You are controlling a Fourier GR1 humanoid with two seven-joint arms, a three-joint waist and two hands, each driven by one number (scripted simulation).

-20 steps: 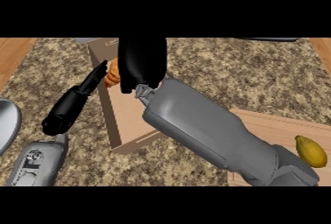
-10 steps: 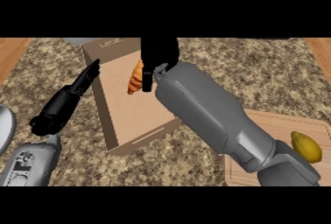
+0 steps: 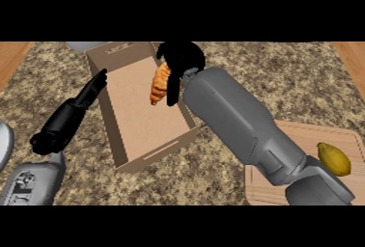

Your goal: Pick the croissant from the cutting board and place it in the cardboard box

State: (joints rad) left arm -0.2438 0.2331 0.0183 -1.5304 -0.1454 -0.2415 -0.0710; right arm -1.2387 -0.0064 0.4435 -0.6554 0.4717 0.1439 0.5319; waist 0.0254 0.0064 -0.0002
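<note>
Nearest the viewer, at 4 o'clock, a pale wooden cutting board (image 3: 303,159) lies on the speckled brown granite desk (image 3: 285,82). A yellow, lemon-shaped fruit (image 3: 333,158) rests on its right portion. The right grey forearm crosses the board's left part and runs up toward 12 o'clock.

At 8 o'clock, the left grey forearm enters from the lower edge. A curved grey rim (image 3: 4,144) shows at the left edge, at 9 o'clock; what it belongs to cannot be told.

The black left hand (image 3: 71,113) lies at 9 to 10 o'clock, fingers straight and together, holding nothing. Its fingertips reach over the top edge of the left wall of the box.

At centre stands the open brown cardboard box (image 3: 143,120), long and rectangular, running from 6 o'clock toward 12 o'clock, slightly tilted. Its floor is bare in the near part.

Farthest, at 12 o'clock, the black right hand (image 3: 182,60) is over the far right part of the box, fingers curled and clamped on the orange-brown croissant (image 3: 160,84). The croissant hangs lengthwise below the hand, inside the box outline, near its right wall. Whether it touches the box floor cannot be told.
</note>
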